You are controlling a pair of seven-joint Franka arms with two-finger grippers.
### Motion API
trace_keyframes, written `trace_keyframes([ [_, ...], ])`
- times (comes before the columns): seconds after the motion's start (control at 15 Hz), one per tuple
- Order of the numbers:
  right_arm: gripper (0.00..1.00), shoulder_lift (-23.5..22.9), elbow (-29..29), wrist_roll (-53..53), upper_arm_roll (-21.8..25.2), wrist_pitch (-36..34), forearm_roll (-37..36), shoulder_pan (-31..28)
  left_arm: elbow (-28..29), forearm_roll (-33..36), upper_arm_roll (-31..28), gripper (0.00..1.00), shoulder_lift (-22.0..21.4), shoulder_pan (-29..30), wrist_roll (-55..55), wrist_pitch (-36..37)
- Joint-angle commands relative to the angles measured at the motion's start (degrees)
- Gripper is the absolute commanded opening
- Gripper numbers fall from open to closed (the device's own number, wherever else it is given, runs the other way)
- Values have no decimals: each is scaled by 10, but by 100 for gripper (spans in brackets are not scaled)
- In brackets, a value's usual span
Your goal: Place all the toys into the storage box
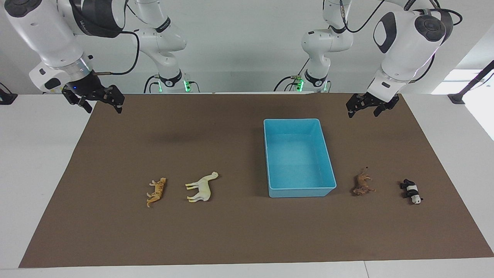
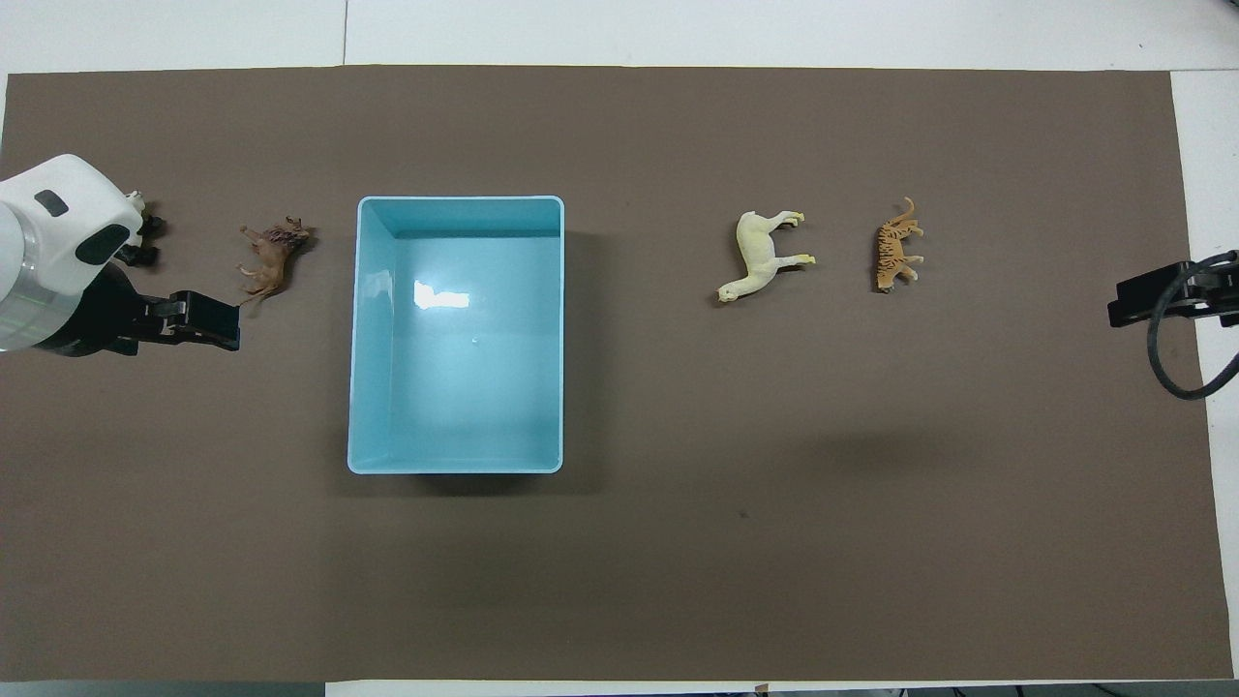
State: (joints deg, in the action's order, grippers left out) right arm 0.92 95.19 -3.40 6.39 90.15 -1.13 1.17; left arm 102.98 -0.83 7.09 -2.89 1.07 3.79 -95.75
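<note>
- Right arm's tool [image 1: 101, 103], fingers spread, hangs over the table's [image 1: 231, 239] edge; we see the tiger [image 1: 156, 191] and horse [image 1: 201, 187] toward five o'clock.
- Box [image 1: 298, 190] holds nothing.
- Left arm's tool [image 1: 371, 108], spread, hangs with lion [image 1: 362, 184] at six o'clock, panda [image 1: 411, 191] beside it.

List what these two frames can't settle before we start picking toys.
- Panda: in the overhead view the left arm's wrist covers most of it; only a dark edge shows.
- Right gripper: cut off by the overhead view's edge, so only part shows there.
- Left gripper: raised over the mat, holding nothing.
- Facial detail of the lion and tiger: too small in both views.
</note>
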Motion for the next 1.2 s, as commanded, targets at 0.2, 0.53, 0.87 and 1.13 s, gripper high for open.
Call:
trace_keyframes([
  [0.2,100,15,11,8,-2,-10,8,-2,2,-10,1,100,-9,6,-9,2],
  [0.53,100,15,11,8,-4,-15,7,1,3,-10,1,100,-9,6,-9,2],
  [0.87,100,15,11,6,-4,-12,8,-6,5,-10,0,100,-12,9,-8,7],
  [1.13,100,15,11,7,-3,-11,7,-4,2,-8,3,100,-21,5,31,-5],
])
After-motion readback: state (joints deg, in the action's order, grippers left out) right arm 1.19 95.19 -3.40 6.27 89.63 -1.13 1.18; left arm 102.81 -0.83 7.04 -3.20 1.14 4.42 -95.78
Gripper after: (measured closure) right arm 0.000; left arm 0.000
